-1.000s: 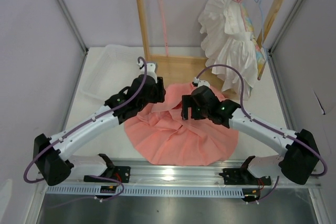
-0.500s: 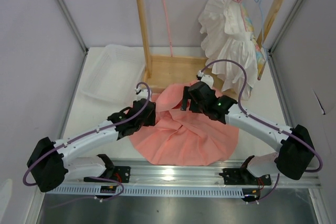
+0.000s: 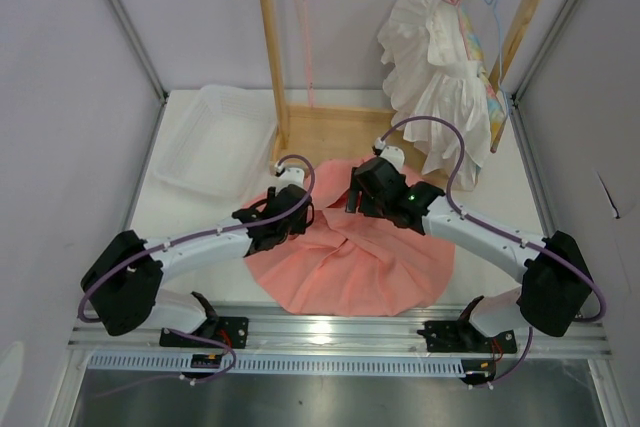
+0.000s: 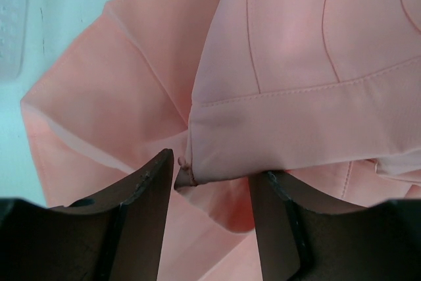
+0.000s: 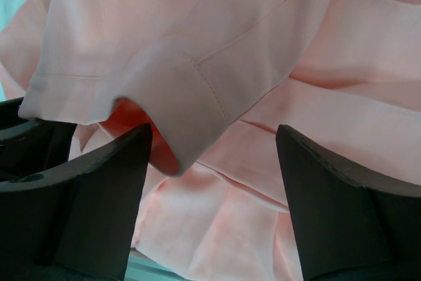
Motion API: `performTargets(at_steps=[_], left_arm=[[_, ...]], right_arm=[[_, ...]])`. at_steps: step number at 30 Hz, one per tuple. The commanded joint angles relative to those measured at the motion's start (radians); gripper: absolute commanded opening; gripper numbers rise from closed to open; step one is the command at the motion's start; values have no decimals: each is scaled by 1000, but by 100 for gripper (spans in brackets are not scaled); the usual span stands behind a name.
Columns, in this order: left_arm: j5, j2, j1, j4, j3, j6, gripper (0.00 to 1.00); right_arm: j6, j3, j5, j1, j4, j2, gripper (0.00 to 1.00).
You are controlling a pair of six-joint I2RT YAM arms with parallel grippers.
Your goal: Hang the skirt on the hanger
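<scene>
Left claw [image 4: 210,176] is open, its jaws astride a stitched waistband corner of the skirt [image 3: 350,267]. Right claw [image 5: 214,143] gapes wide, the folded band edge sitting by one finger, not gripped. Salmon-pink skirt lies spread on the worktop [image 3: 500,197] between both arms, pleat folds fanning toward the near edge, waistband bunched at the far side. Hanger [image 3: 304,37], thin pale pink, hangs from the wooden rack [image 3: 268,47] behind, apart from the skirt.
</scene>
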Motion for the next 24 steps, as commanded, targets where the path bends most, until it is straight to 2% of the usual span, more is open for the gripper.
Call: performTargets(at_steps=[1,6,10,12,13,14,16,17,18,20,21,23,24], left_arm=[[-35,-2,-6,87,45,35,55],[-47,18,-2,118,70,76,56],[-32,59,11,144,103,107,54],[-26,65,21,137,113,116,46],[-15,65,29,132,126,118,36],[21,64,41,135,128,118,30],[89,50,86,140,131,102,16],[129,32,104,141,130,95,5],[220,18,147,141,133,75,0],[334,-23,190,146,128,55,0],[459,-37,234,149,128,33,0],[592,-80,279,173,114,1,0],[700,-97,316,186,108,-35,0]], right_arm=[[13,-14,9,-18,34,8,76],[-2,-50,-24,-54,67,13,63],[-24,-64,-50,-93,89,4,57],[-30,-64,-80,-107,95,2,44],[-39,-70,-94,-111,98,-4,37],[-47,-75,-112,-116,103,-8,21],[-83,-89,-135,-139,119,-28,6],[-111,-112,-163,-151,136,-60,0],[-134,-124,-203,-165,150,-79,0],[-195,-165,-256,-228,185,-151,0],[-212,-182,-342,-255,208,-178,0],[-244,-219,-463,-355,288,-229,0],[-252,-248,-588,-384,314,-272,0]])
